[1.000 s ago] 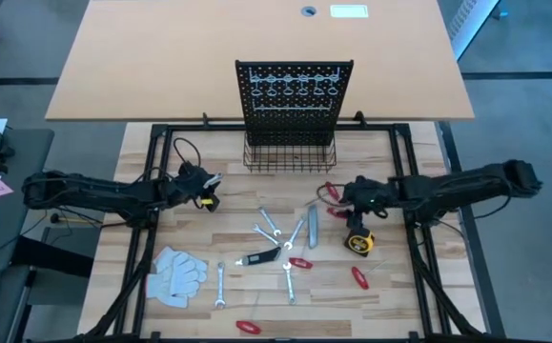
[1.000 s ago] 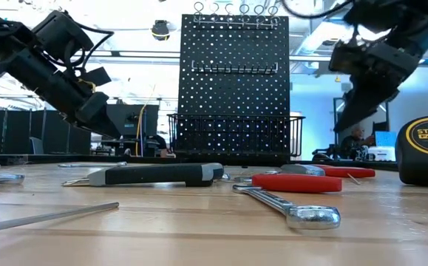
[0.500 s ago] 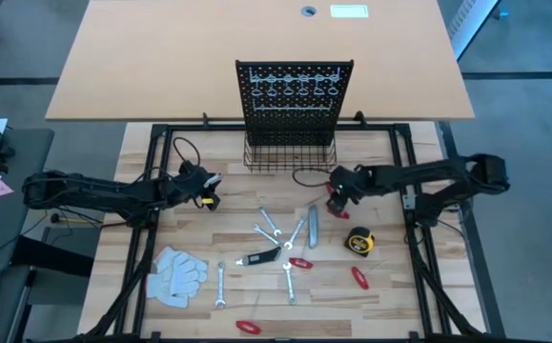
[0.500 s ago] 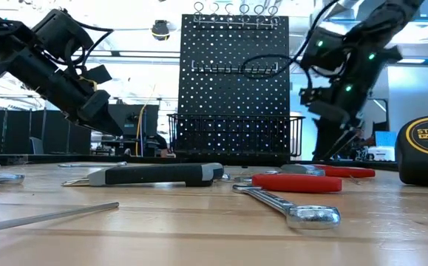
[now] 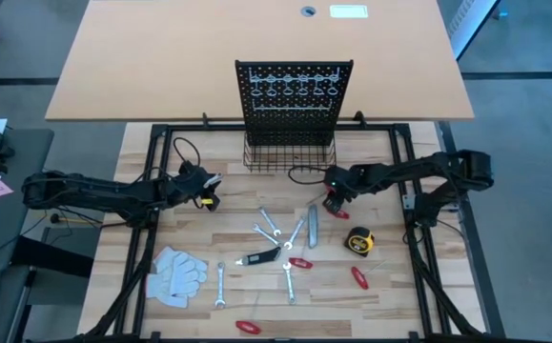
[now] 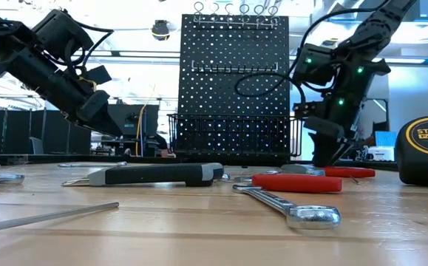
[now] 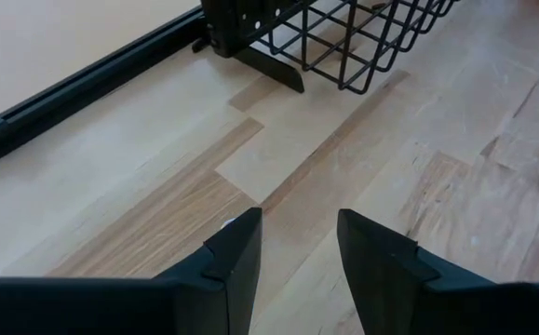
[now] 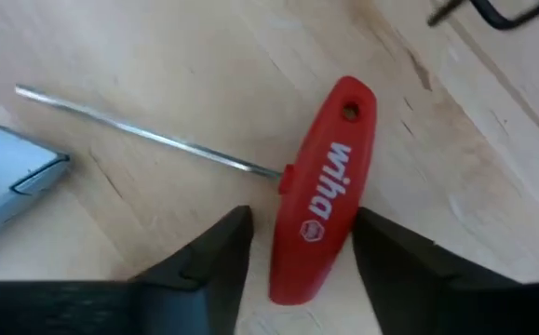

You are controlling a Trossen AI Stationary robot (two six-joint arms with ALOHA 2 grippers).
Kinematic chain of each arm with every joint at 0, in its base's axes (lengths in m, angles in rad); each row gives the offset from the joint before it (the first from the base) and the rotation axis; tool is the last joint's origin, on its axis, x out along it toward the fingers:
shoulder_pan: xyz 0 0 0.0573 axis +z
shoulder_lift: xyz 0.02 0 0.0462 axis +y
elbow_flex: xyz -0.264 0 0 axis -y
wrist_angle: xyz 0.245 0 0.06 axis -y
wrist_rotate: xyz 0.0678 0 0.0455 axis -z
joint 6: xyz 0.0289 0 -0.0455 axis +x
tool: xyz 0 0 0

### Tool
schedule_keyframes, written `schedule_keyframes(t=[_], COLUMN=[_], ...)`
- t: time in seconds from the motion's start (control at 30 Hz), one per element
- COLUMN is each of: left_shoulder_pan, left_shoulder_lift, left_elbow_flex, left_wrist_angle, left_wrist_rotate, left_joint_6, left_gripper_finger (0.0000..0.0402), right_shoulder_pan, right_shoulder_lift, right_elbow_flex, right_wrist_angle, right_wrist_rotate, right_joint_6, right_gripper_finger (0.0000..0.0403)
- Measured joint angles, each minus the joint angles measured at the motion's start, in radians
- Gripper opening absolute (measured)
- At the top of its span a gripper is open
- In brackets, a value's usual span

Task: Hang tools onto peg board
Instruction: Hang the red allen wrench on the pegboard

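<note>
The black peg board [image 5: 295, 90] stands upright at the table's far side, with a wire basket [image 5: 290, 152] at its foot. Wrenches [image 5: 271, 224], a grey utility knife [image 5: 311, 226], a yellow-black tape measure [image 5: 358, 242] and red-handled tools [image 5: 300, 263] lie on the wood. My right gripper [image 5: 334, 200] points steeply down, open, over a red T-handle hex key [image 8: 325, 233]. Its fingers stand on either side of the handle's near end, and a gap shows only on the left side. My left gripper [image 5: 209, 195] hovers open at the left, above bare wood [image 7: 299, 251].
White work gloves [image 5: 177, 273] lie at the near left. The basket's corner [image 7: 343, 46] is just beyond my left gripper. The black table frame [image 5: 409, 191] runs along both sides. A black cable [image 5: 304, 173] loops by the right gripper. Bare wood lies between the left gripper and the wrenches.
My right gripper has swung toward the table's left and sunk, tipping more steeply downward. It now stands low over the red T-handle hex key near the basket. The tools have stayed where they were.
</note>
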Motion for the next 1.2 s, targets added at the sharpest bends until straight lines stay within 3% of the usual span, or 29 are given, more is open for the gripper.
schedule_keyframes(t=[0.2, 0.43, 0.73, 0.97, 1.2], left_shoulder_pan=[-0.009, -0.028, -0.028, -0.028, -0.028], left_shoulder_lift=[0.000, 0.000, 0.000, 0.000, 0.000], left_elbow_flex=[0.000, 0.000, 0.000, 0.000, 0.000], left_wrist_angle=[0.000, 0.001, 0.001, 0.002, 0.004], left_wrist_rotate=[0.000, 0.000, -0.001, -0.001, -0.002], left_joint_6=[-0.003, -0.001, 0.000, 0.000, 0.000], left_gripper_finger=[0.0138, 0.0138, 0.0138, 0.0138, 0.0138], right_shoulder_pan=[-0.001, 0.031, 0.114, 0.201, 0.276], right_shoulder_lift=[0.000, -0.038, -0.233, -0.315, -0.364], right_elbow_flex=[-0.001, -0.005, 0.004, 0.130, 0.303], right_wrist_angle=[0.001, 0.000, -0.038, -0.118, -0.070], right_wrist_rotate=[0.020, 0.074, 0.186, 0.410, 0.666], right_joint_6=[-0.050, -0.113, -0.168, -0.318, -0.700], right_gripper_finger=[0.0090, 0.0090, 0.0090, 0.0090, 0.0090])
